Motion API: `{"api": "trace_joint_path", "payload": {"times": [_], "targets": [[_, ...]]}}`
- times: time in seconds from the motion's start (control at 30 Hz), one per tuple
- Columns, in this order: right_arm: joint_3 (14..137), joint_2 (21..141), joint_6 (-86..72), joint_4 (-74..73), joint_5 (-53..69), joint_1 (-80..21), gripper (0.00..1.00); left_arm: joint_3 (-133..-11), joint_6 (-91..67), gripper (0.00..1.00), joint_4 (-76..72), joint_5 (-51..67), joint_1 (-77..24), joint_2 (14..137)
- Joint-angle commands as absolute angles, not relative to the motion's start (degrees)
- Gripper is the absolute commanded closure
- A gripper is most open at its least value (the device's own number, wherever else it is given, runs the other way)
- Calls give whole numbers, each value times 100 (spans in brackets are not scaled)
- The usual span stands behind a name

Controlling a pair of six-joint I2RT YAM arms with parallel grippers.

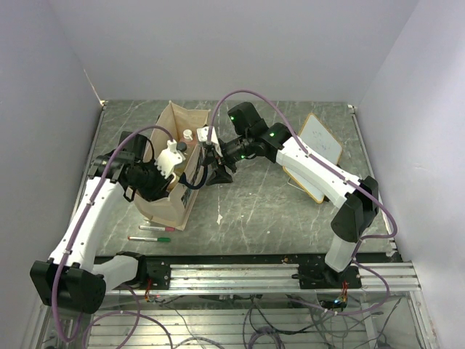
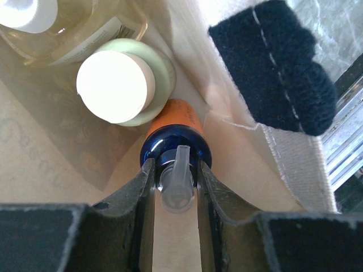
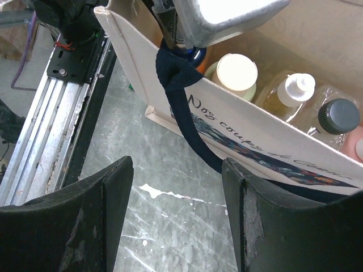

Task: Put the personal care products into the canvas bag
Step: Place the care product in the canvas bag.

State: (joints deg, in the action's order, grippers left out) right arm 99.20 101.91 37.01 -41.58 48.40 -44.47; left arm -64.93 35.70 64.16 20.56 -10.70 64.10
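Note:
The canvas bag stands upright at the left of the table, its mouth open. Inside it my left gripper is shut on the blue-topped orange bottle, fingers pressed to both sides of its pump collar. A pale green bottle with a cream cap stands right beside it. The amber bottle, the clear black-capped bottle and a corner of the salmon-pink one stand further along inside. My right gripper hangs open outside the printed wall of the bag, near the navy handle, holding nothing.
A red marker and a green marker lie in front of the bag. The wood-framed whiteboard lies at the back right under my right arm. A metal rail runs along the near edge.

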Motion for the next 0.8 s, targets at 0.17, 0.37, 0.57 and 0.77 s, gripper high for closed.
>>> {"api": "trace_joint_path", "payload": {"times": [0.17, 0.37, 0.57, 0.77], "targets": [[9901, 10102, 3796, -4196, 4887, -4456, 36, -6390, 4179, 68, 6536, 2027, -1039, 6434], [9866, 10126, 3844, -4210, 4848, -4456, 36, -6413, 4323, 51, 6629, 2065, -1044, 6444], [9861, 10125, 3883, -4229, 4834, -4456, 36, -6638, 4309, 41, 6782, 2130, -1043, 6548], [9826, 10099, 3902, -4240, 4816, -4461, 36, -6890, 4221, 39, 6770, 2105, -1046, 6524]]}}
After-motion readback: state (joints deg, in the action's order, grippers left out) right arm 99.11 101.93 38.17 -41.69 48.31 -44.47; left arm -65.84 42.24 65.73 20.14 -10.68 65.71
